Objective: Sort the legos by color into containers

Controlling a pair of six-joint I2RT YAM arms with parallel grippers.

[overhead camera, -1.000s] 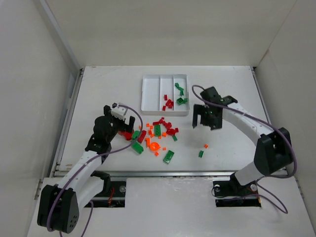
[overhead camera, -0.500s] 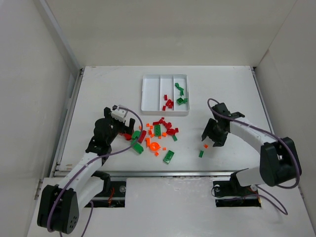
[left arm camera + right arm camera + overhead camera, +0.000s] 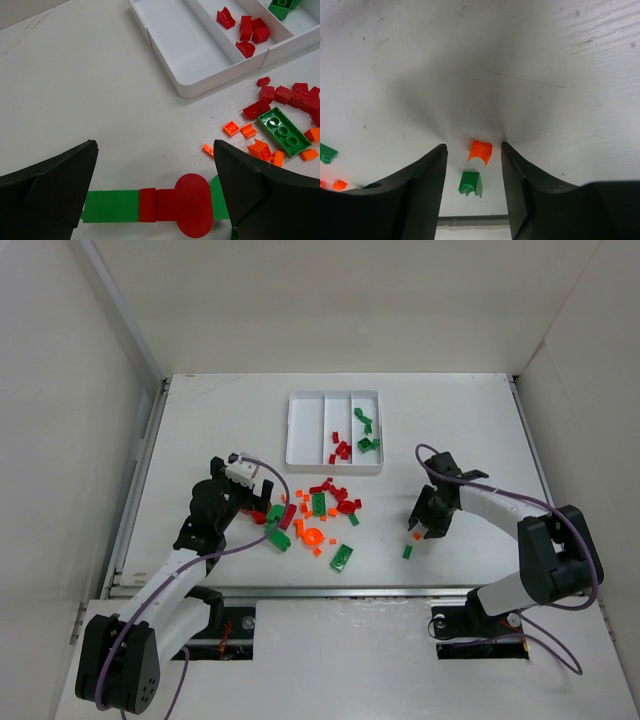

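The legos lie mostly in a red, green and orange pile (image 3: 320,512) mid-table. The containers are three compartments of a white tray (image 3: 290,430). Its middle one holds red bricks (image 3: 247,32), its right one green bricks (image 3: 367,430), and its left one (image 3: 170,50) holds nothing. My right gripper (image 3: 473,146) is low over the table and open. A small orange brick (image 3: 480,151) lies between its fingertips with a gap on each side. A green brick (image 3: 470,183) lies just beyond. My left gripper (image 3: 154,165) is wide open above a red rounded piece (image 3: 194,205) and a green strip (image 3: 107,206).
White walls enclose the table on the left, right and back. The orange brick (image 3: 417,536) and green brick (image 3: 407,552) lie apart from the pile, near the front right. Small orange pieces (image 3: 240,130) and a long green plate (image 3: 282,131) sit within the pile.
My right arm has swung from beside the tray toward the front and dropped over the lone orange brick, its jaws narrowing around it. The left arm has not moved.
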